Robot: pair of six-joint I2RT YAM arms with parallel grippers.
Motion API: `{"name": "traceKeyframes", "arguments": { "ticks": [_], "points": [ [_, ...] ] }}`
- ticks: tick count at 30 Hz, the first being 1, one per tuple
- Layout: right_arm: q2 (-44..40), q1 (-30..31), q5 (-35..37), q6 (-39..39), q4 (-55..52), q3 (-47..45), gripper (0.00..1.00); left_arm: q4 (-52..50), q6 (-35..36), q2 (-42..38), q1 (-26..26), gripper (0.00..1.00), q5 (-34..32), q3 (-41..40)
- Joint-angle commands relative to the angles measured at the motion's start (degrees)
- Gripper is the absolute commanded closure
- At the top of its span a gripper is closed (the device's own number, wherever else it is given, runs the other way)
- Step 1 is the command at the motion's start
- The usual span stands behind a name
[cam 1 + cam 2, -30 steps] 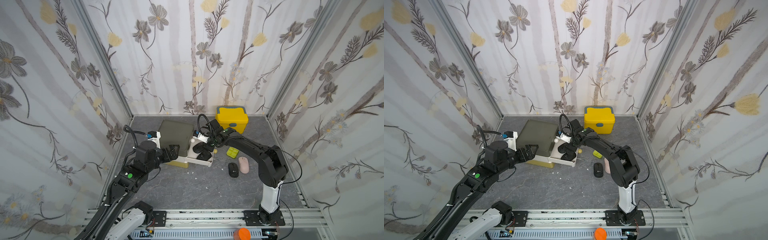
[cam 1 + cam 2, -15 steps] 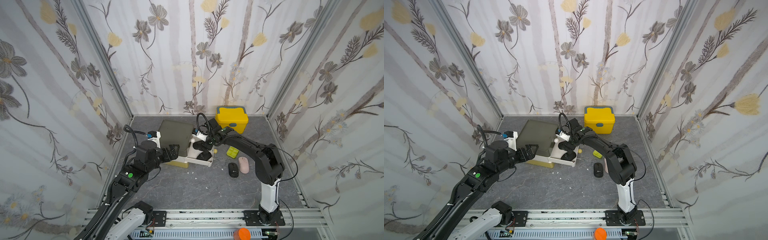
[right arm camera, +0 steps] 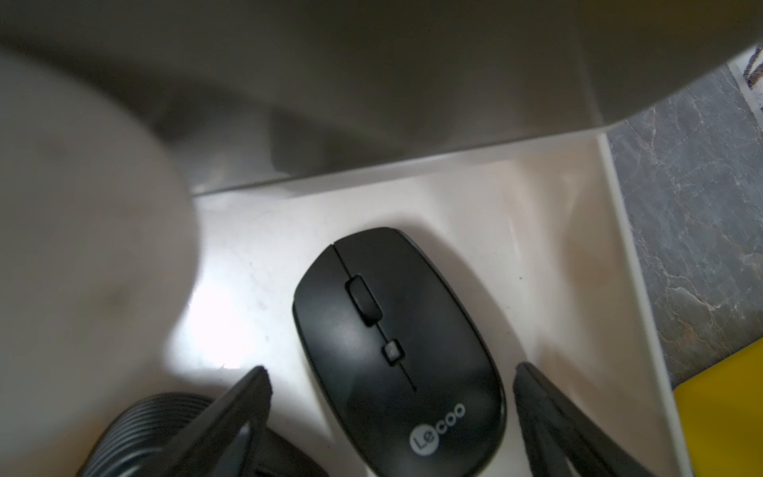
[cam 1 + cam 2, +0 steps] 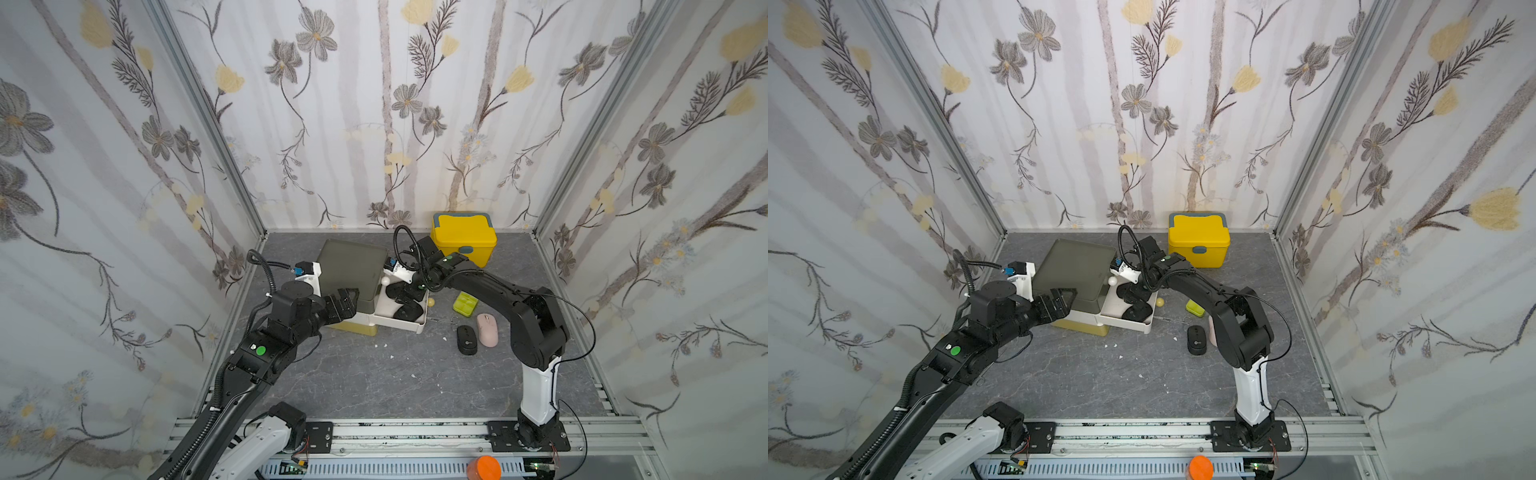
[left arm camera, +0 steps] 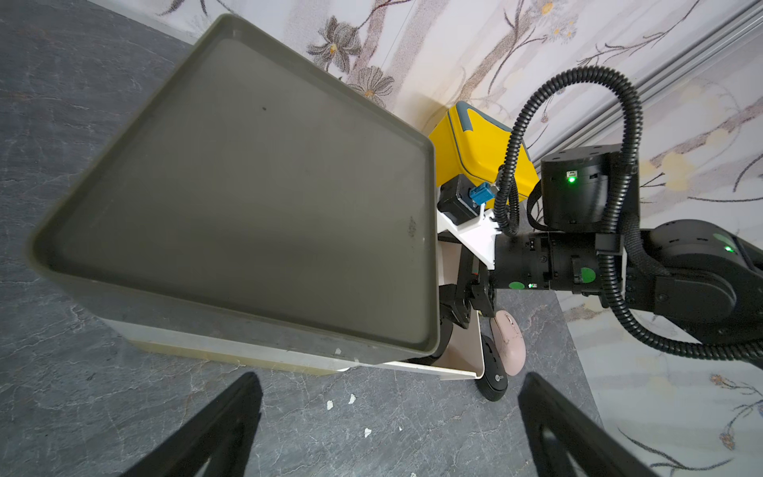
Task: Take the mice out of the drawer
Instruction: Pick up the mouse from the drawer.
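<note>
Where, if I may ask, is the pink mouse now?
In a top view, the pink mouse lies on the table, right side, beside a black mouse, near the green pill box.

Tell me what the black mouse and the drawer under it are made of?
The black mouse looks like matte plastic: dull sheen, moulded seams, printed pale logo. The drawer seems glossy white plastic, probably: its floor shows a bright glare patch and its wall is thin.

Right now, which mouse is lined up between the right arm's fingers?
The black mouse in the white drawer: it sits between the open fingers of the right gripper. The pink mouse and a second black mouse lie on the table.
</note>
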Motion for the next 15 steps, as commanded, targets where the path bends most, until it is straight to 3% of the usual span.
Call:
{"name": "traceKeyframes", "arguments": {
  "ticks": [1, 15],
  "points": [
    [0.8, -0.1, 0.7, 1.0, 0.2, 0.6, 0.12, 2.0, -0.2, 0.0, 0.0, 0.0, -0.4, -0.3],
    [3.2, -0.4, 0.8, 2.5, 0.8, 3.3, 0.22, 2.0, -0.4, 0.2, 0.0, 0.0, -0.4, 0.0]
  ]
}}
